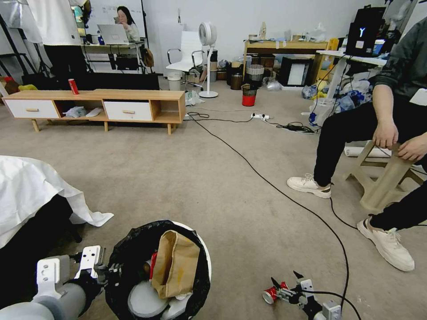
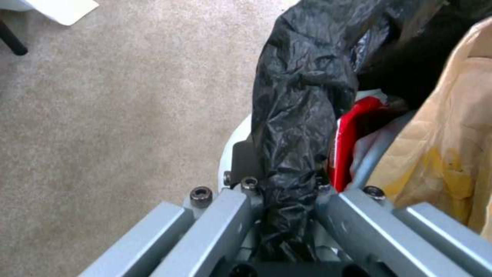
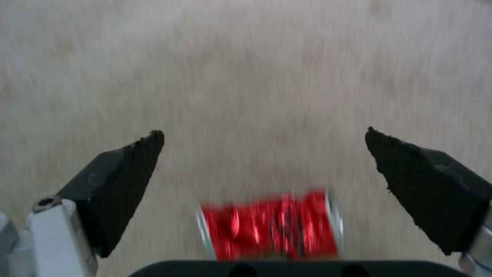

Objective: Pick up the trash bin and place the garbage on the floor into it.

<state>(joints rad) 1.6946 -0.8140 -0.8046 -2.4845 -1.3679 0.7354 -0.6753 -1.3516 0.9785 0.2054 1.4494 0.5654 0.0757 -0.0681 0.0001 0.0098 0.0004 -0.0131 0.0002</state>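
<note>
The trash bin (image 1: 202, 253), white with a crinkly black bag over its rim, is at the bottom of the head view. In it are a brown paper bag (image 1: 175, 262) and a red packet (image 2: 353, 134). My left gripper (image 1: 104, 267) is shut on the bin's bagged rim (image 2: 292, 154), one finger on each side. A crushed red can (image 1: 269, 295) lies on the carpeted floor (image 1: 178, 169) at the bottom right. My right gripper (image 1: 285, 279) is open above it; in the right wrist view the can (image 3: 269, 225) lies beyond the wide-spread fingers (image 3: 128, 165), at the bottom edge.
A black cable (image 1: 275, 186) runs across the carpet to my right gripper. A seated person's white shoes (image 1: 309, 186) and wooden stool (image 1: 382, 178) are on the right. White cloth (image 1: 31, 191) hangs at the left. A low wooden cabinet (image 1: 98, 104) stands far left.
</note>
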